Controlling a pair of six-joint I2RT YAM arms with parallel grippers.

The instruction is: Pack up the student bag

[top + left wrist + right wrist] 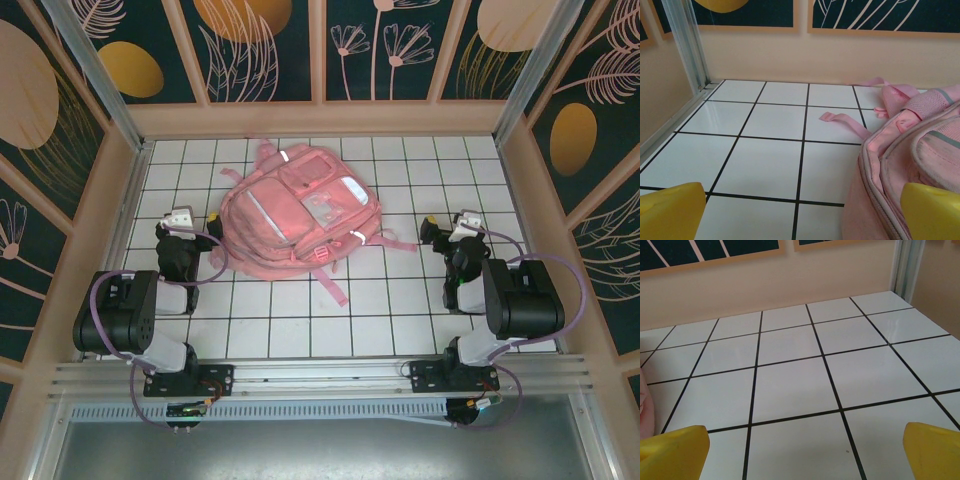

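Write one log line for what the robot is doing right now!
pink backpack: lying flat, mid-table | left claw: open, empty, close beside backpack | right claw: open, empty, apart from backpack

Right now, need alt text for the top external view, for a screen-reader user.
A pink student bag lies flat, front pockets up, on a white gridded table, with a strap trailing toward the arms. The left gripper sits close beside the bag's left edge and the right gripper stands apart on its right, both open and empty.
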